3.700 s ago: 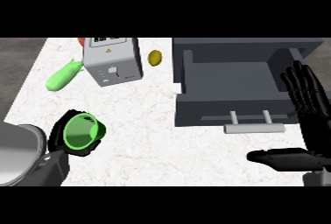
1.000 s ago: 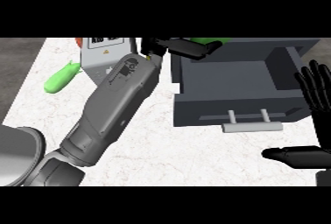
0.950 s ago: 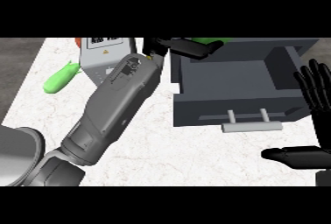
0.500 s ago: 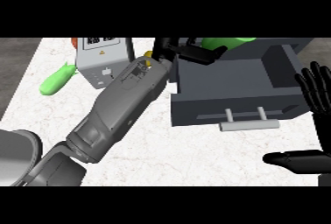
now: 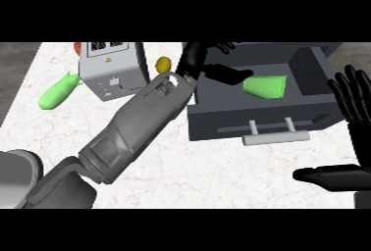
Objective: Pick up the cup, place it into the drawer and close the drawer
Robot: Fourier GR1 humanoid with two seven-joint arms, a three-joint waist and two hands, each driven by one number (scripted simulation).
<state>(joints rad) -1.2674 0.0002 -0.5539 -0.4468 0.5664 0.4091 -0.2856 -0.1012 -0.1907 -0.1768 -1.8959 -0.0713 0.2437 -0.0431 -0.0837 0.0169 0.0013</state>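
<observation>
The green cup (image 5: 267,87) lies on its side inside the open dark grey drawer (image 5: 253,115), towards its middle. My left forearm stretches diagonally from the lower left up to the drawer's back left corner. My left hand (image 5: 206,61) hangs over that corner with fingers spread; one outstretched digit reaches to the cup's upper left edge, while the others are up and away from it. My right hand (image 5: 357,142) rests open at the right edge, fingers up, beside the drawer's right wall. The drawer's pale handle (image 5: 272,136) faces me.
A grey-white box appliance (image 5: 112,68) stands at the back left of the marble counter. A green elongated vegetable (image 5: 58,90) lies left of it, and a small yellow item (image 5: 164,63) sits between the box and the drawer. The counter's left edge runs along dark floor.
My left hand carried the cup down from the drawer's back edge into it. The fingers have opened off the cup, which now lies in the drawer. The right hand stayed put.
</observation>
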